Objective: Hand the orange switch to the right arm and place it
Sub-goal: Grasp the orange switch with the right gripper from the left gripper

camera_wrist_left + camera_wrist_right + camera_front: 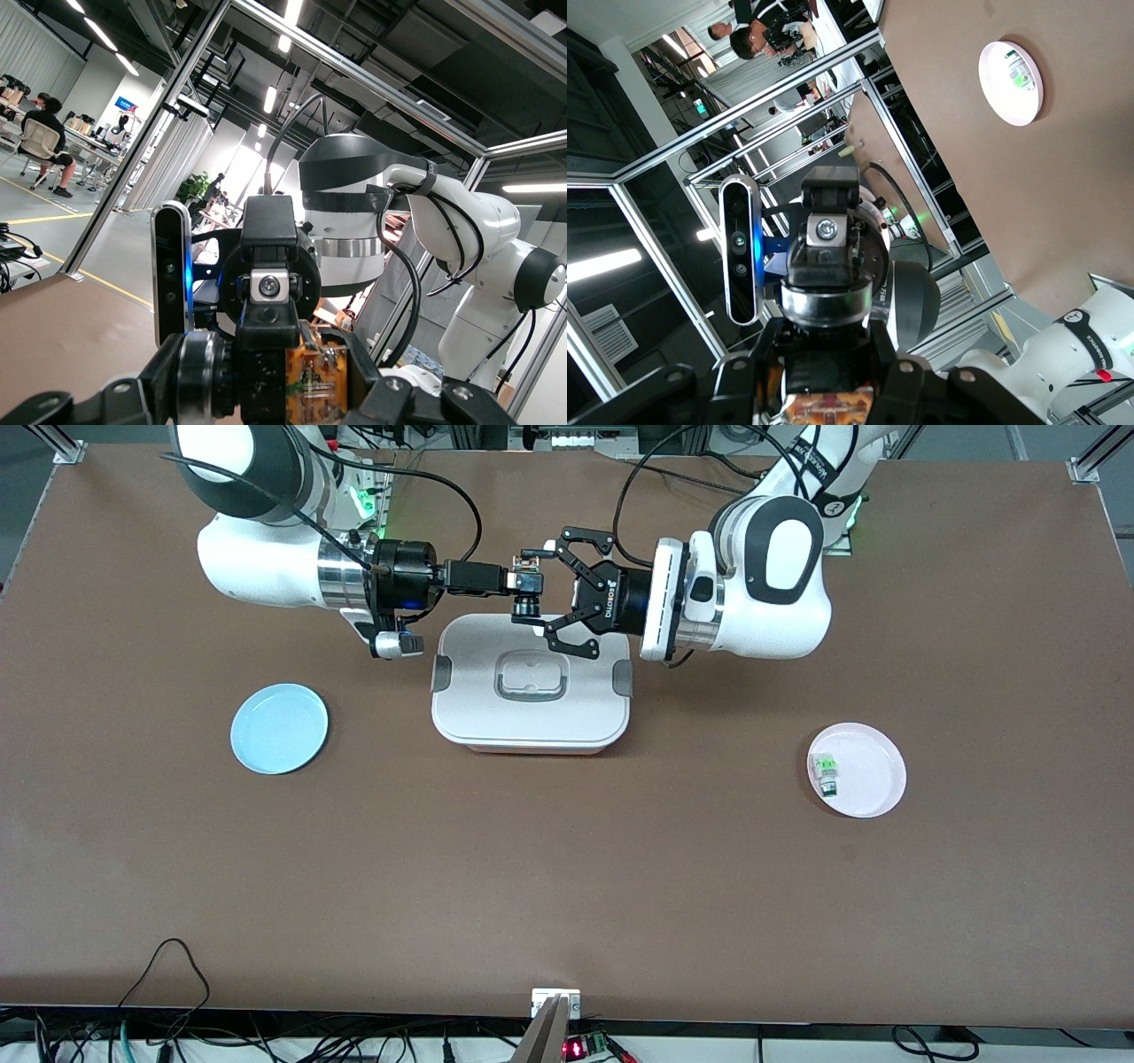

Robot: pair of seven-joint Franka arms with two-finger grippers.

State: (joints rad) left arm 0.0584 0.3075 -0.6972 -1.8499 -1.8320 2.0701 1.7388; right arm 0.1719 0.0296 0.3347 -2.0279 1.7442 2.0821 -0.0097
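The orange switch [529, 608] is in the air over the edge of the white container nearest the robots' bases. Both grippers meet on it. My right gripper [521, 583], slim and black, is shut across the switch's middle. My left gripper [537, 592], the wide claw, has one finger at the orange-tan block end and one at the black cylinder end, closed on it lengthwise. In the left wrist view the orange block [321, 385] shows beside the right gripper's black finger [266, 363]. In the right wrist view only a sliver of orange [824, 410] shows.
A white lidded container [478, 713] stands at the table's middle, under the two grippers. A light blue plate [279, 728] lies toward the right arm's end. A pink plate [873, 784] with a small green-and-white part [827, 772] lies toward the left arm's end.
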